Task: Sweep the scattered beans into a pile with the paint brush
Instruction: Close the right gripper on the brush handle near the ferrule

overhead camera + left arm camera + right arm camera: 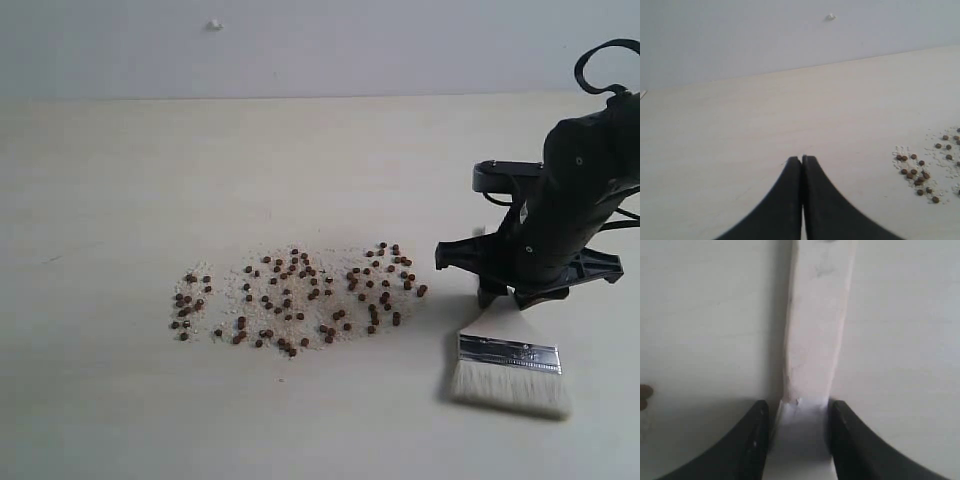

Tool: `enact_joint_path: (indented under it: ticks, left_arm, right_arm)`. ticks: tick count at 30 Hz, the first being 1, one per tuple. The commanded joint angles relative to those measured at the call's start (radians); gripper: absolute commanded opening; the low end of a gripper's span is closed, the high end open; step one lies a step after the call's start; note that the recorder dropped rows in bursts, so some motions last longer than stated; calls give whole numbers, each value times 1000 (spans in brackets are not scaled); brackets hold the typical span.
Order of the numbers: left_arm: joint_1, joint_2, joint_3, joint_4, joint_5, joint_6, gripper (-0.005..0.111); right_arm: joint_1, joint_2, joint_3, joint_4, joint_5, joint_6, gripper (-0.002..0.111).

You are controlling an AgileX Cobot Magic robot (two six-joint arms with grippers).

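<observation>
The beans (pixel 300 295) lie scattered in a wide patch with whitish crumbs at the middle of the table; there is no compact pile. The paint brush (pixel 510 365) is to their right, its silver ferrule (pixel 508 353) and off-white bristles (pixel 510 392) pointing at the near edge. My right gripper (pixel 510 296) is shut on the brush's pale wooden handle (pixel 817 330), a finger on each side (pixel 797 407). My left gripper (pixel 802 159) is shut and empty over bare table, with the patch's edge beans (pixel 915 172) off to one side. It does not show in the exterior view.
The pale wooden table (pixel 150 180) ends at a grey wall (pixel 300 40) behind. A small white speck (pixel 214 24) sits on the wall. One bean (pixel 644 391) shows at the edge of the right wrist view.
</observation>
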Motion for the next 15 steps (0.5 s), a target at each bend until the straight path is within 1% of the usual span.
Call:
enact_joint_path:
  ticks: [1,3,6,15]
  left_arm:
    - [-5,-6,-6,-3,-5,0,0]
    - [-5,-6,-6,-3,-5,-4,0]
    - [-5,-6,-6,-3,-5,-4,0]
    - [-5,-6,-6,-3,-5,-4,0]
  right_arm:
    - [3,50,3,-6,-17,40,19]
    - [3,52,3,-6,-22,42,25]
    - [3,52,3,-6,-26,49,29]
    - [3,50,3,-10,0,50,27]
